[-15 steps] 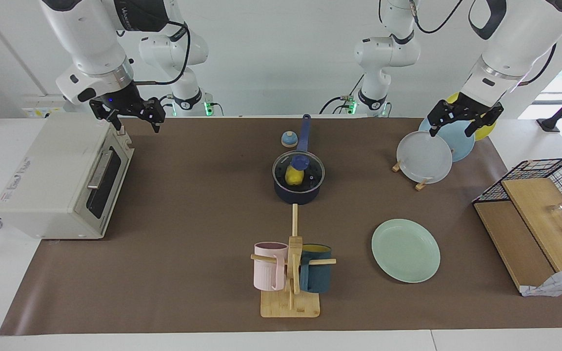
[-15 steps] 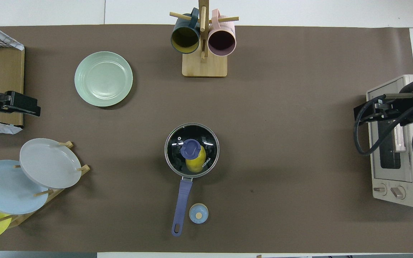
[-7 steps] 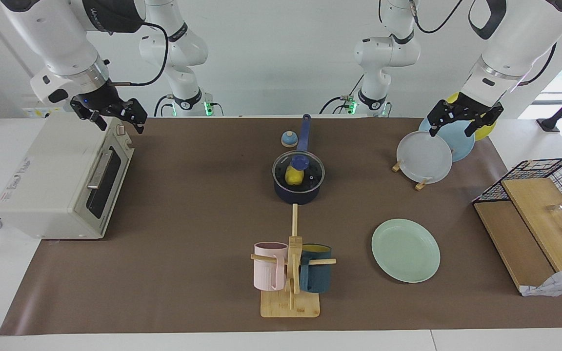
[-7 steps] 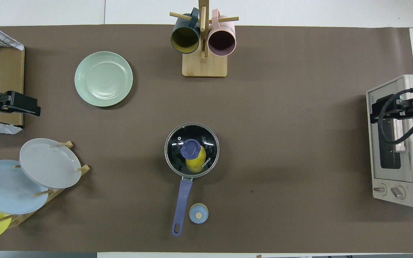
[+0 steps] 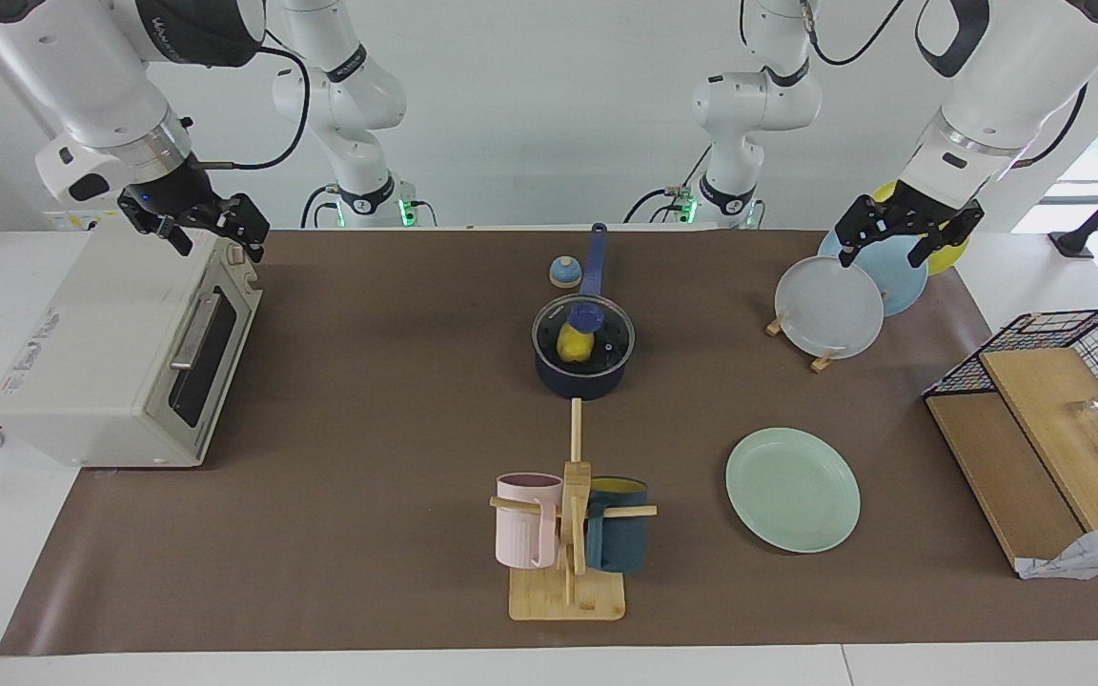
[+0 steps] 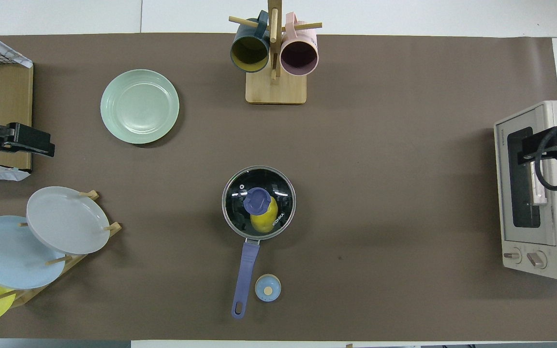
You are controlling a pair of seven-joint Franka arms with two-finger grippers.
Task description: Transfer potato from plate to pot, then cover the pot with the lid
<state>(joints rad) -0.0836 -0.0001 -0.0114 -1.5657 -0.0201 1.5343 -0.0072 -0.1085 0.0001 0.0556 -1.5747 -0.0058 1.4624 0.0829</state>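
The yellow potato (image 5: 573, 345) lies inside the dark navy pot (image 5: 579, 383) at the table's middle, seen through the glass lid (image 5: 609, 335) that sits on the pot's rim. From overhead the potato (image 6: 264, 221) shows under the lid (image 6: 278, 186) and its blue knob. The pale mint-green plate (image 5: 792, 489) lies flat and bare, farther from the robots, toward the left arm's end. My right gripper (image 5: 215, 238) is open and empty, up over the toaster oven's top. My left gripper (image 5: 892, 250) is open and empty, near the upright plates, and waits.
A toaster oven (image 5: 120, 353) stands at the right arm's end. A mug rack (image 5: 568, 534) with a pink and a teal mug stands farther out than the pot. A small bell (image 5: 563, 272) sits beside the pot's handle. Upright plates (image 5: 828, 307) and a wire basket (image 5: 1064, 381) are at the left arm's end.
My right gripper has moved away from the table's middle toward the right arm's end, coming over the toaster oven. The left arm, pot, lid and potato have not moved.
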